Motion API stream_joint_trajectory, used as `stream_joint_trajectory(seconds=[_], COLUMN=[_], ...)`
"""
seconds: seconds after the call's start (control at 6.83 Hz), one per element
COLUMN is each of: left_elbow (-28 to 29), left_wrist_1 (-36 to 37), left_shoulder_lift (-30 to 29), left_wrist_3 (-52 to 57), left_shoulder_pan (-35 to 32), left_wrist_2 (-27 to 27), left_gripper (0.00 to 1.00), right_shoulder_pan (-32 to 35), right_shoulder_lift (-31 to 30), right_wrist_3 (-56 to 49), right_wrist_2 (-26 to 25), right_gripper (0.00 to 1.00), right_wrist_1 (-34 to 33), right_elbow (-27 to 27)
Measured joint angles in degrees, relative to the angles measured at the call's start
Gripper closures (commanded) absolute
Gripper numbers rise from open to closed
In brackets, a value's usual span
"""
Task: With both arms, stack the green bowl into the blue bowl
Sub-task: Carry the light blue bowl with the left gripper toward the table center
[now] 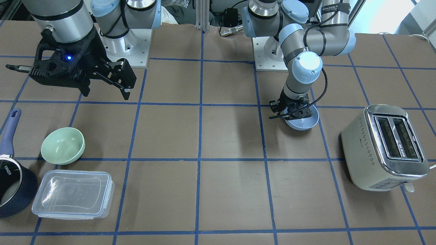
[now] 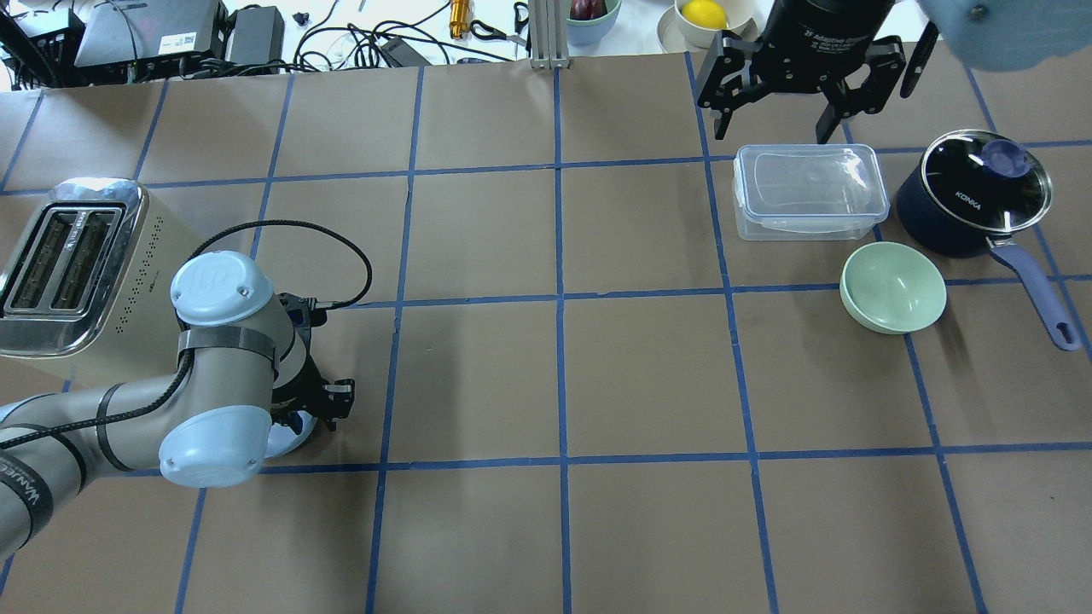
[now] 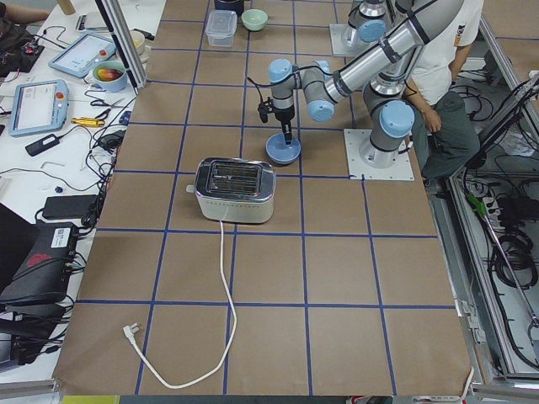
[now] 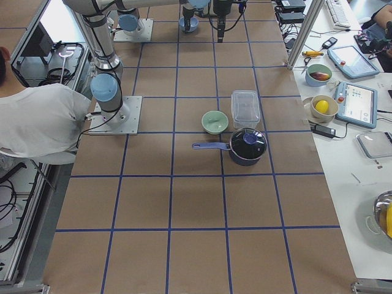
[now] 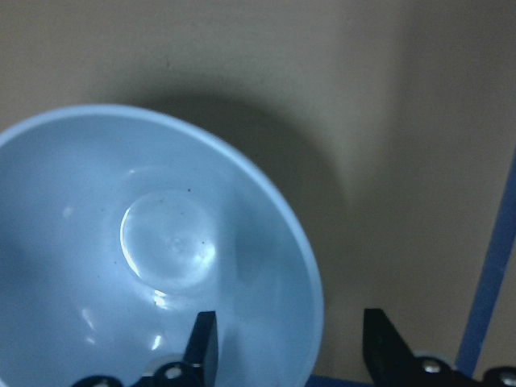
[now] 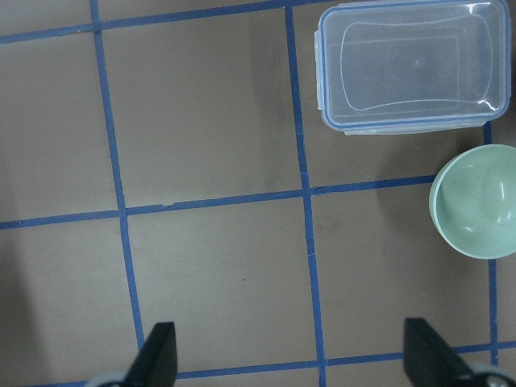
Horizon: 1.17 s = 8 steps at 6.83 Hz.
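The blue bowl (image 1: 305,123) sits on the table near the toaster, and also shows in the left wrist view (image 5: 121,266). My left gripper (image 1: 293,113) (image 5: 290,319) is low over it and open. One finger is inside the bowl and the other outside, with the near rim between them and a gap on both sides. The green bowl (image 1: 63,145) (image 2: 893,286) (image 6: 476,201) stands upright and empty at the other end of the table. My right gripper (image 1: 105,91) (image 2: 770,132) (image 6: 292,359) hangs high, open and empty, well away from the green bowl.
A clear lidded plastic container (image 1: 73,194) (image 2: 806,189) lies next to the green bowl. A dark navy saucepan (image 1: 10,183) (image 2: 972,196) with a glass lid stands beside both, its handle passing the bowl. A cream toaster (image 1: 385,146) (image 2: 68,264) stands near the blue bowl.
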Motion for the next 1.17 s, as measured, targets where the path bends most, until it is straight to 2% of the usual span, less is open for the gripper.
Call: stream_joint_trajectory(seconds=[0.15,0.44,0.59,0.73,1.02,1.17], left_elbow=[0.9,7.7,12.1,17.2,29.5,35.4], left_wrist_1=[0.1,-1.9,-3.0,-3.3,-2.7,-2.8], left_shoulder_lift=[0.7,0.4,-1.3,-4.0,-12.6,-17.2], left_wrist_3=[0.0,-2.4,-7.2,-13.2,-23.7,-26.7], left_shoulder_pan=[-0.4,-5.4,-10.6,-16.0,-23.2,-25.7], left_wrist_2=[0.5,2.2,0.2,-4.7,-13.4,-14.5], left_gripper=[1.00,1.00,1.00,1.00,1.00,1.00], right_shoulder_pan=[-0.1,-0.1,-0.1,-0.1,-0.2,-0.2], right_shoulder_lift=[0.0,0.0,0.0,0.0,0.0,0.0], right_wrist_3=[0.0,0.0,0.0,0.0,0.0,0.0], right_wrist_2=[0.0,0.0,0.0,0.0,0.0,0.0], right_gripper=[0.00,0.00,0.00,0.00,0.00,0.00], right_wrist_1=[0.0,0.0,0.0,0.0,0.0,0.0], right_elbow=[0.0,-0.2,-0.2,-0.1,0.1,0.1])
